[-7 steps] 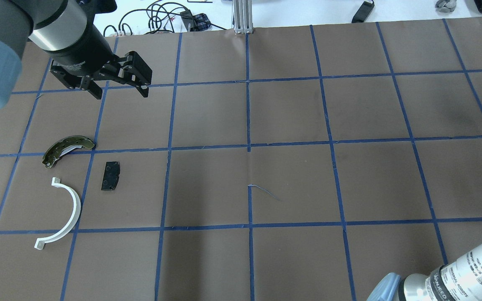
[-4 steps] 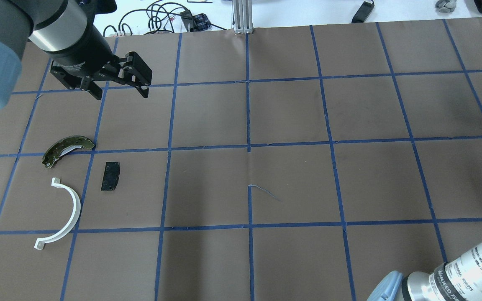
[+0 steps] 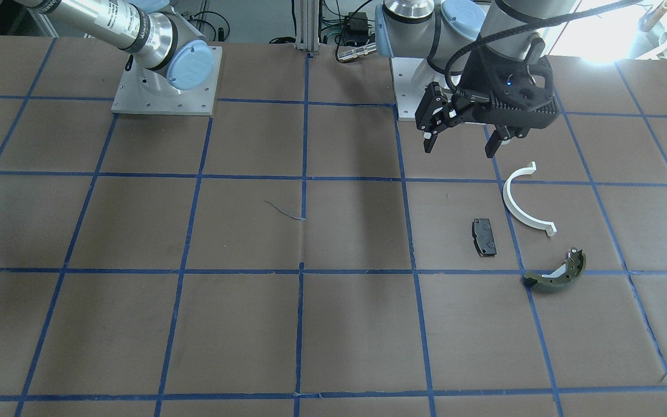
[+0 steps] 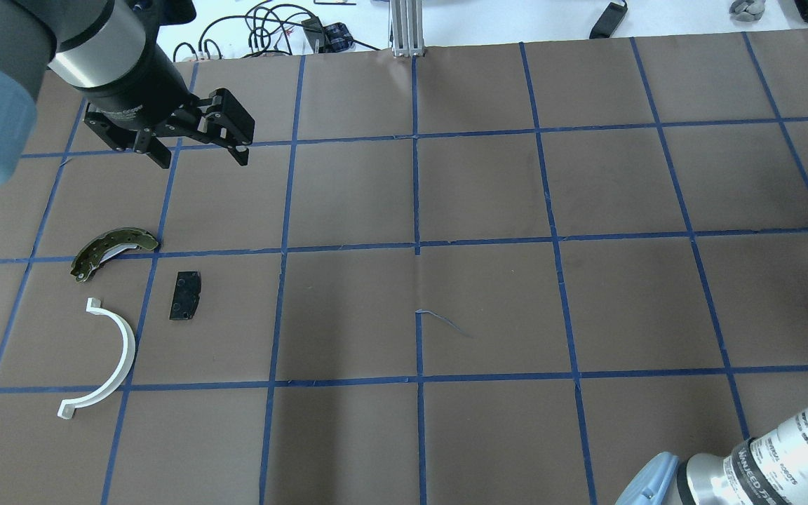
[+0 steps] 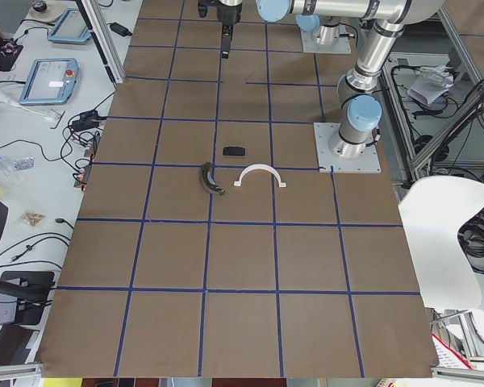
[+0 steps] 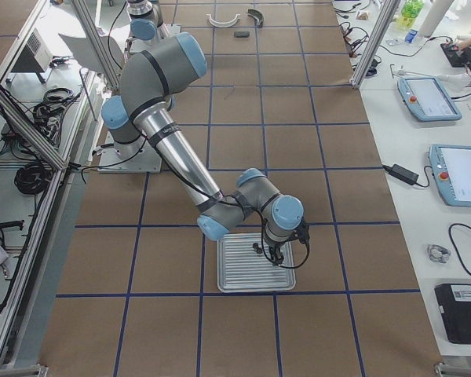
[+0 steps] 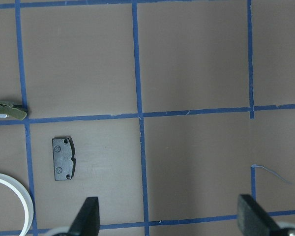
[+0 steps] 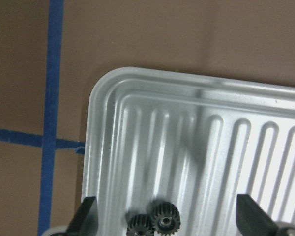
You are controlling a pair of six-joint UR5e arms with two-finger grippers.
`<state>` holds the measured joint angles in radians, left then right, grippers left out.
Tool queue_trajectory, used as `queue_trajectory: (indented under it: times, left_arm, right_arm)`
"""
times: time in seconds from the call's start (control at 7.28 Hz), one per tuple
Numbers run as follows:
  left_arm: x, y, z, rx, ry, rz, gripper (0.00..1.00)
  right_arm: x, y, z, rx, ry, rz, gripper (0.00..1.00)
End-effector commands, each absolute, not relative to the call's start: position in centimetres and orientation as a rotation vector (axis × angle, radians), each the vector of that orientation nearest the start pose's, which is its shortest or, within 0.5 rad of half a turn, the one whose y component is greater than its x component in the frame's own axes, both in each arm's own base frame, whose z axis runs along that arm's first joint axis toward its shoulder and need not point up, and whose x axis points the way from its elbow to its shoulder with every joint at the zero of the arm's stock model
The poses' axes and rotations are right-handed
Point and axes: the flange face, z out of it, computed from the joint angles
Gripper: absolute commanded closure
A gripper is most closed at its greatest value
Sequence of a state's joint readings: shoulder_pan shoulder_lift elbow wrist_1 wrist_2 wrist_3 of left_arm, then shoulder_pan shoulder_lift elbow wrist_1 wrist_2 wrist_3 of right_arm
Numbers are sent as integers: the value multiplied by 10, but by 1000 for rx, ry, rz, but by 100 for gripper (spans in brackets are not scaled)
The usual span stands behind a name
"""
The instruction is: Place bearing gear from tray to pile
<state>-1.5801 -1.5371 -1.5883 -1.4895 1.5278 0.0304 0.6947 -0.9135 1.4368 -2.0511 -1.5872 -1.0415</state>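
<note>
Two small black bearing gears [image 8: 160, 220] lie side by side in a ribbed silver tray [image 8: 101, 98], which also shows in the exterior right view [image 6: 243, 283]. My right gripper [image 8: 169, 219] hangs just above the gears, open, one finger on each side. The pile lies far off on the left: an olive brake shoe [image 4: 113, 251], a black pad [image 4: 185, 295] and a white half-ring clip [image 4: 106, 358]. My left gripper [image 4: 200, 151] hovers open and empty beyond the pile. In its wrist view the pad [image 7: 64, 158] lies left of its fingers.
Brown paper with a blue tape grid [image 4: 418, 245] covers the table. Cables and a metal post [image 4: 407, 28] sit at the far edge. The right arm's elbow [image 4: 762, 463] enters at the overhead view's lower right. The tray is almost all outside the overhead view.
The right arm's elbow has slid a little toward the upper right in the overhead view. The left arm and the pile parts have not moved.
</note>
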Motion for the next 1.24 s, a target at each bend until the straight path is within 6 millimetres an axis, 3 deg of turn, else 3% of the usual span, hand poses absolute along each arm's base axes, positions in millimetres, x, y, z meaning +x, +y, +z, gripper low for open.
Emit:
queue_trajectory:
  times: [0.0, 0.69, 1.1]
  left_arm:
    - [-142, -485, 504, 74, 3179, -155, 0]
    - [-142, -485, 504, 74, 3179, -155, 0]
    - [-142, -485, 504, 74, 3179, -155, 0]
  right_arm:
    - [-444, -539, 191, -255, 3093, 72, 5]
    - [-454, -540, 188, -247, 3117, 39, 26]
    - [-454, -539, 179, -242, 3106, 54, 30]
